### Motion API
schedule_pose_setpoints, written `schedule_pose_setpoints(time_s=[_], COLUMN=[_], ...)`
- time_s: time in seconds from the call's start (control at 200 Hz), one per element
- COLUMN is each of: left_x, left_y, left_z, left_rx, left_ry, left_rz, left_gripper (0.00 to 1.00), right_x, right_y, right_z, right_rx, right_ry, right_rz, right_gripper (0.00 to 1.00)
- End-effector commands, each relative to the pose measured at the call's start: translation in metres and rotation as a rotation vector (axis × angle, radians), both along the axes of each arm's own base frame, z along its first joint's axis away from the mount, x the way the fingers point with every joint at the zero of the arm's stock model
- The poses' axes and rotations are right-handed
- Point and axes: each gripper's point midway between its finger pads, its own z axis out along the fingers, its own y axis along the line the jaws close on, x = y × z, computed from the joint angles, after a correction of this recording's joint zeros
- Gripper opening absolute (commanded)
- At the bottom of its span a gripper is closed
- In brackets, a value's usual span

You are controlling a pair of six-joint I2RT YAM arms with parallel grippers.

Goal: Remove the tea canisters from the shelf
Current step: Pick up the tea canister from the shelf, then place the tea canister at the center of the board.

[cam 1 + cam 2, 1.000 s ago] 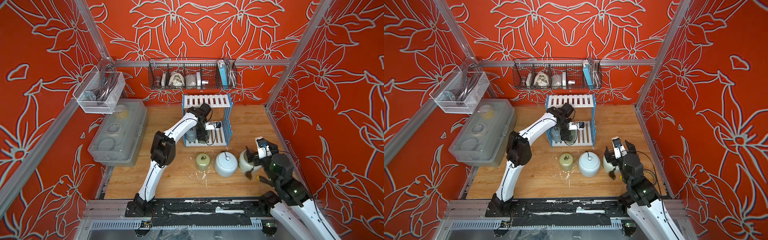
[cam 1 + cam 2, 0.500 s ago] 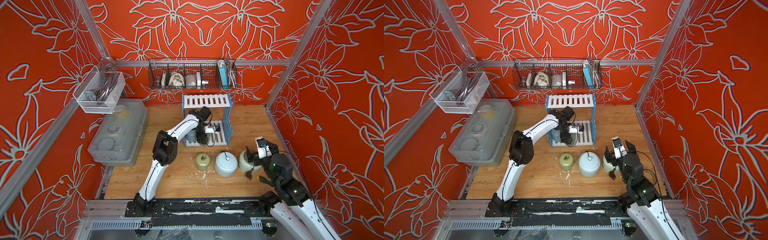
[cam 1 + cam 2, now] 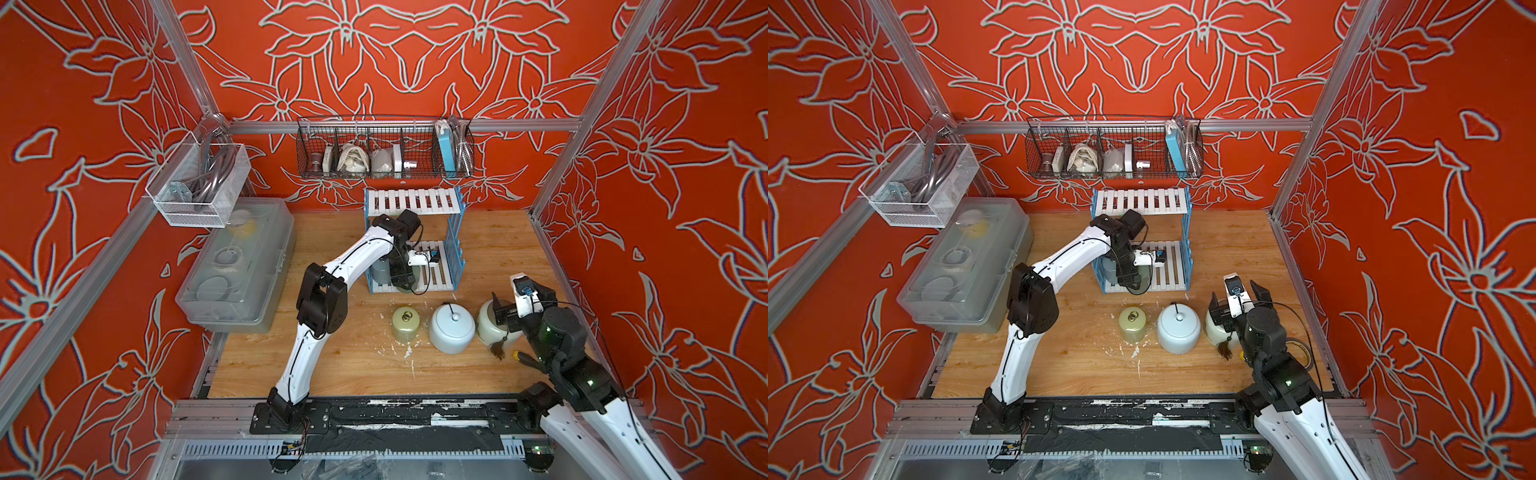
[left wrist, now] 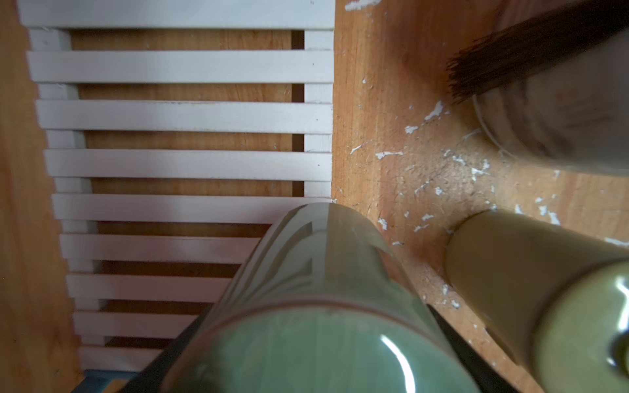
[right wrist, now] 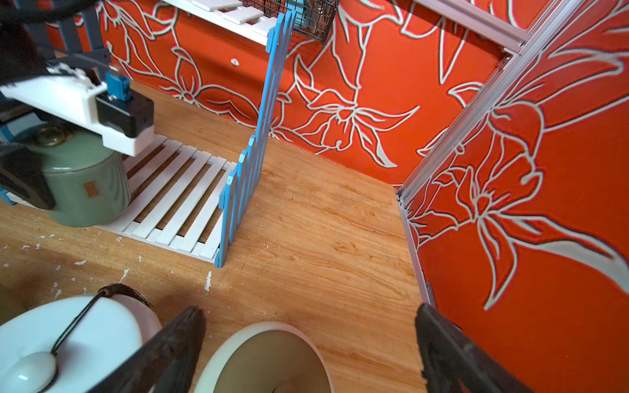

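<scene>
Both arms are built the same way, tbh: the left arm (image 3: 305,353) and right arm (image 3: 615,432) are made of smooth white shell links joined by chunky black joint housings. A thin black cable (image 3: 358,252) is run along the white shell behind the left pincer (image 3: 405,280), and a slack loop (image 3: 419,291) is seen right beside it. Just behind each pincer a white bracket (image 5: 68,98) is mounted, with a small black camera block (image 5: 124,115) and a blue tab (image 5: 117,86). The right pincer (image 5: 308,326) is fitted with scuffed matte black fingers (image 5: 180,333). Little green lights (image 3: 547,332) are seen on the black joints further back from it.
</scene>
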Motion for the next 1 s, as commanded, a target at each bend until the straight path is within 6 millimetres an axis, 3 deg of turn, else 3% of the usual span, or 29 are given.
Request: schedule_pose_setpoints(time_s=[0.0, 0.31, 0.45, 0.671, 0.996], left_x=[-0.019, -0.048, -0.07, -0.107, -0.143], left_y=[-0.001, 0.018, 0.035, 0.061, 0.089], left_z=[0.06, 0.11, 0.122, 0.121, 0.089], left_rx=[-0.084, -0.107, -0.094, -0.076, -0.037], left_ry=[-0.061, -0.133, -0.14, -0.133, -0.123], left_rz=[-0.034, -0.066, -0.079, -0.088, -0.093], left_gripper=[0.55, 0.55, 0.55, 0.56, 0.56], right_x=[0.002, 0.001, 0.002, 0.002, 0.003], right_y=[-0.002, -0.002, -0.003, -0.003, -0.001], right_z=[-0.002, -0.003, -0.002, -0.003, -0.004], right_rx=[-0.003, -0.005, -0.008, -0.011, -0.008], right_ry=[-0.005, 0.0, -0.003, -0.002, 0.003], right_rz=[-0.012, -0.012, -0.016, -0.02, -0.007], right_gripper=[1.0, 1.0, 0.99, 0.99, 1.0])
